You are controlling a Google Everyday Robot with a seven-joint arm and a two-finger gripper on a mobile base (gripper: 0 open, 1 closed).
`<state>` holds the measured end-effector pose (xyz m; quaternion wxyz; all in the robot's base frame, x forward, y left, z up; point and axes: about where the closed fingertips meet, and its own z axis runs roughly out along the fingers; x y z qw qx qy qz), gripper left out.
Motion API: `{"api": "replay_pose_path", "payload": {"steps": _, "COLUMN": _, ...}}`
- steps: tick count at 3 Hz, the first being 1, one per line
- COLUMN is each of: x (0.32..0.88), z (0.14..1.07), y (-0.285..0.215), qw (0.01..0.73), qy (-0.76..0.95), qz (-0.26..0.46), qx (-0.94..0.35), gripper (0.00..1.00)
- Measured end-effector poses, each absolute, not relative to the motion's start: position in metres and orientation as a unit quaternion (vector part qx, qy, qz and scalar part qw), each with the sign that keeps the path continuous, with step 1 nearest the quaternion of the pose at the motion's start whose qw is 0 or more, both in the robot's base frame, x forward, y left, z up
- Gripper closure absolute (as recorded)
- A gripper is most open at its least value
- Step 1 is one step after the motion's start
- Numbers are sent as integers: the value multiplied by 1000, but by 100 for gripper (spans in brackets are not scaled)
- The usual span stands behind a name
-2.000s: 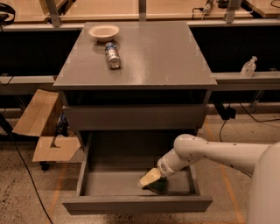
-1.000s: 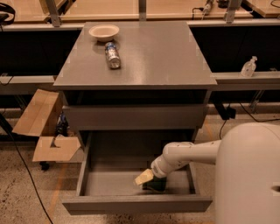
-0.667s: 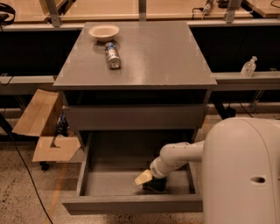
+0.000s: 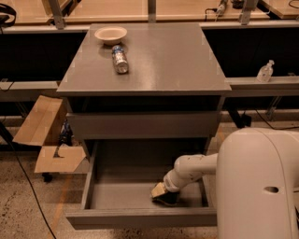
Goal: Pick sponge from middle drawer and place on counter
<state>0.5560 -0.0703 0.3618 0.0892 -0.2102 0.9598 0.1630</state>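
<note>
Grey is the colour of the cabinet, and its flat top, the counter (image 4: 163, 60), is smooth and a bit shiny. A small pale bowl (image 4: 110, 34) sits near the back left corner of the counter. A silver can (image 4: 120, 59) lies on its side just in front of the bowl.

Under the counter, the upper drawer (image 4: 142, 125) is shut. The middle drawer (image 4: 140, 217) below it is pulled out wide. It is low and flat, with short walls.

The sponge (image 4: 157, 190) is inside the middle drawer, on the drawer floor, near the front and toward the right side. Its dark green part shows, with a yellow gripper finger right beside it.

The robot's white arm (image 4: 196, 168) comes in from the right and bends down into the drawer. The gripper (image 4: 167, 196) at its end is right at the sponge, touching it or nearly so. The gripper is partly open and closing, but I cannot tell if it has hold of the sponge. The robot's big white body (image 4: 259, 186) fills the bottom right corner.

On the floor to the left of the cabinet is an open cardboard box (image 4: 42, 121). A small clear bottle (image 4: 265, 71) stands on a ledge to the right. Light wooden tables (image 4: 117, 9) run along the back.
</note>
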Motion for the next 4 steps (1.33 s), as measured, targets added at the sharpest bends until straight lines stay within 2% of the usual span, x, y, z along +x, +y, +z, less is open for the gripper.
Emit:
{"api": "replay_pose_path", "payload": {"steps": 2, "x": 555, "z": 365, "y": -75, "qw": 88, "qy": 961, "qz": 170, "qx": -197, "gripper": 88}}
{"api": "replay_pose_path", "payload": {"steps": 3, "x": 558, "z": 382, "y": -76, "qw": 90, "qy": 958, "qz": 191, "qx": -191, "gripper": 100}}
{"api": "replay_pose_path", "payload": {"steps": 4, "x": 561, "z": 425, "y": -79, "qw": 88, "qy": 948, "qz": 229, "qx": -204, "gripper": 100}}
